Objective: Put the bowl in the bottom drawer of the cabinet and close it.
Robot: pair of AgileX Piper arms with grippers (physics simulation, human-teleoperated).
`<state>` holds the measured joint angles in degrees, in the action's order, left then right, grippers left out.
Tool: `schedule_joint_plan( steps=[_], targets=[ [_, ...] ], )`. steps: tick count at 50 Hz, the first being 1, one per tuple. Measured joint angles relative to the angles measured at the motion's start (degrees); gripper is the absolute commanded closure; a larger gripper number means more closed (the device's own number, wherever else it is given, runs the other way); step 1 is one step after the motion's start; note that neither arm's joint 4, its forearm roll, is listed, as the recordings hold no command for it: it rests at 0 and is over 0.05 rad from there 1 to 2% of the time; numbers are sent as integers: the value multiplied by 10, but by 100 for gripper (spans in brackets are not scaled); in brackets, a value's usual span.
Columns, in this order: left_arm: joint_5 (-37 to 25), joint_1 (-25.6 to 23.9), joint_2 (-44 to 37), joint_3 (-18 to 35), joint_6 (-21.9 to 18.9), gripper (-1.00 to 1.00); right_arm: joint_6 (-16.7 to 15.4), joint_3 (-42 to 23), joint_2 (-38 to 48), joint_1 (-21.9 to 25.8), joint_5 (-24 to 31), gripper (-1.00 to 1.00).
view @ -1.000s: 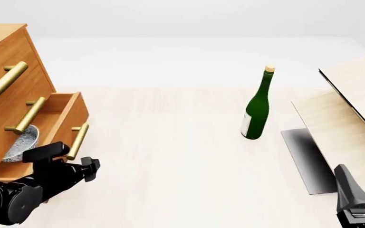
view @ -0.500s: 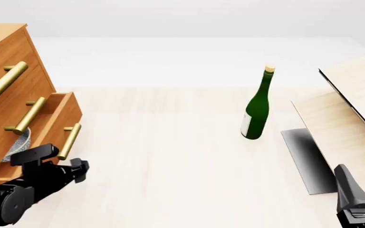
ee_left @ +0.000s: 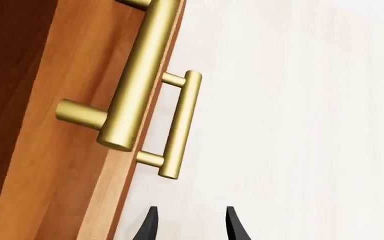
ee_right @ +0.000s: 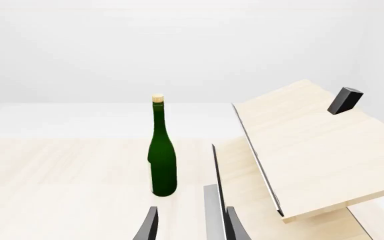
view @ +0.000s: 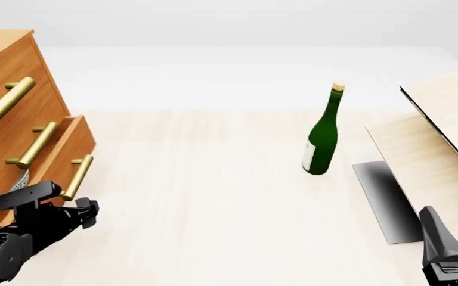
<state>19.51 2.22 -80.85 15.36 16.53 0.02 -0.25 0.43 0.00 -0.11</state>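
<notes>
The bottom drawer (view: 54, 156) of the cabinet (view: 10, 89) stands slightly open, a sliver of the bowl (view: 19, 178) showing inside. The left hand (view: 58, 205), fingers apart, sits by its handle (view: 78, 177). The right hand (ee_right: 190, 225) is also apart. The green bottle's (view: 322, 136) label is unreadable.
</notes>
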Motion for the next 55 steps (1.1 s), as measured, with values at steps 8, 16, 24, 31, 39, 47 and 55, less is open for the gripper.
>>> schedule_joint_plan(
  steps=[8, 16, 24, 31, 39, 47, 55],
  targets=[
    [3, 14, 3, -2, -8, -100, 0, 0, 0, 0, 0, -100],
    [5, 30, 7, -4, -16, -100, 0, 0, 0, 0, 0, -100],
    [7, 51, 11, -5, -26, -100, 0, 0, 0, 0, 0, -100],
    [11, 77, 13, -7, -37, -100, 0, 0, 0, 0, 0, -100],
    [15, 105, 20, -11, -51, -100, 0, 0, 0, 0, 0, -100],
    [19, 102, 31, -17, -73, -100, 0, 0, 0, 0, 0, -100],
    [23, 118, 54, -32, -100, -100, 0, 0, 0, 0, 0, -100]
  ],
)
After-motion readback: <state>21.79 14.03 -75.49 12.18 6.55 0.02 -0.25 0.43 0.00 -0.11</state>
